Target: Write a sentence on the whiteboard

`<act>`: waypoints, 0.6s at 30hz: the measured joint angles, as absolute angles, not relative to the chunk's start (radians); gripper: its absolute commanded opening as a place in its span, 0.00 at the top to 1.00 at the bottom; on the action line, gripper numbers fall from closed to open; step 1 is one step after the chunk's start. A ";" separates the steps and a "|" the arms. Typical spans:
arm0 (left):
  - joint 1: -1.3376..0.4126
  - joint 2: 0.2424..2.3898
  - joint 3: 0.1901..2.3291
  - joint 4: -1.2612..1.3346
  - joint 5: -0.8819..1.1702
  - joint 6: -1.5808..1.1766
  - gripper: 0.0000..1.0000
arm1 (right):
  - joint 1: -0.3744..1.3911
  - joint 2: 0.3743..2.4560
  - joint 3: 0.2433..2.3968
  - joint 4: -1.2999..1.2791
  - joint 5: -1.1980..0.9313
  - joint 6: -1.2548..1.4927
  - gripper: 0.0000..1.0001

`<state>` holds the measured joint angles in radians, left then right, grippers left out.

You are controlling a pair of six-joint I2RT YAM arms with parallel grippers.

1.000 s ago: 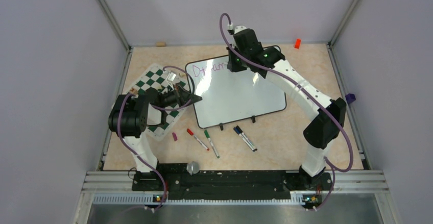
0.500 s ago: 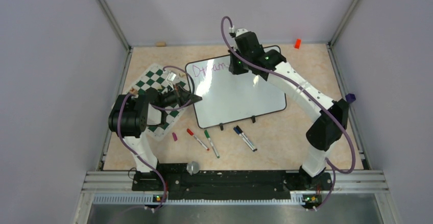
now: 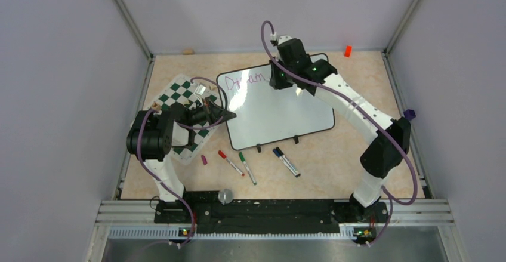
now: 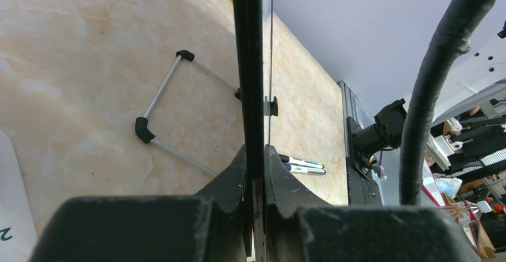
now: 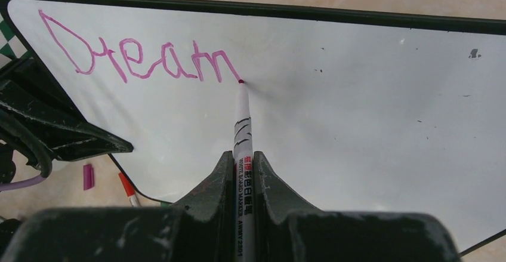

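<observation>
R claw (image 5: 243,162): closed on a white marker (image 5: 242,116), barrel pinched btwn the fingers, pink tip touching the whiteboard (image 5: 370,113) just past the last "m".
L claw (image 4: 255,154): clamped on the board's black frame edge, one finger each side.
Sentence (image 5: 140,56): pink lettering reads "Dream", slanting a bit, in the board's top-left corner in the right wrist view.
Board pos: mid surface (image 3: 346,148), left corner near the chess mat (image 3: 182,92).
Near side: red marker (image 3: 230,162), green marker (image 3: 247,167) & blue marker (image 3: 286,161) lie apart from the board; purple cap (image 3: 204,160) left of them.
</observation>
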<state>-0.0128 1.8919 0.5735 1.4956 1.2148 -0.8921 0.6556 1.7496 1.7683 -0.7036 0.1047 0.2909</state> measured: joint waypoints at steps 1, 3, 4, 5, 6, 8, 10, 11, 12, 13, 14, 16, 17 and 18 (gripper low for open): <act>-0.013 1.892 0.574 1.496 1.215 -0.892 1.00 | 0.652 1.748 1.768 -0.703 0.098 0.291 1.00; -0.013 1.892 0.574 1.499 1.217 -0.890 1.00 | 0.642 1.739 1.764 -0.693 0.083 0.291 1.00; -0.013 1.892 0.574 1.502 1.219 -0.888 1.00 | 0.635 1.729 1.752 -0.674 0.079 0.292 1.00; -0.013 1.892 0.574 1.507 1.221 -0.884 1.00 | 0.626 1.713 1.731 -0.654 0.076 0.292 1.00; -0.013 1.892 0.574 1.511 1.222 -0.879 1.00 | 0.617 1.694 1.710 -0.639 0.075 0.292 1.00; -0.013 1.892 0.574 1.518 1.226 -0.869 1.00 | 0.596 1.649 1.660 -0.607 0.076 0.292 1.00; -0.013 1.892 0.574 1.518 1.227 -0.865 1.00 | 0.583 1.610 1.624 -0.585 0.082 0.292 1.00; -0.013 1.892 0.574 1.518 1.227 -0.862 1.00 | 0.582 1.599 1.615 -0.576 0.085 0.292 1.00; -0.013 1.892 0.574 1.518 1.229 -0.858 1.00 | 0.579 1.586 1.603 -0.564 0.087 0.291 1.00; -0.012 1.892 0.574 1.518 1.229 -0.855 1.00 | 0.579 1.574 1.595 -0.558 0.090 0.290 1.00; -0.011 1.892 0.574 1.518 1.230 -0.852 1.00 | 0.579 1.566 1.589 -0.553 0.091 0.289 1.00; -0.010 1.895 0.574 1.520 1.230 -0.850 1.00 | 0.579 1.554 1.583 -0.542 0.094 0.287 1.00; -0.010 1.897 0.574 1.520 1.229 -0.851 1.00 | 0.579 1.552 1.583 -0.539 0.094 0.287 1.00; -0.009 1.899 0.574 1.521 1.228 -0.851 1.00 | 0.579 1.547 1.580 -0.533 0.096 0.284 1.00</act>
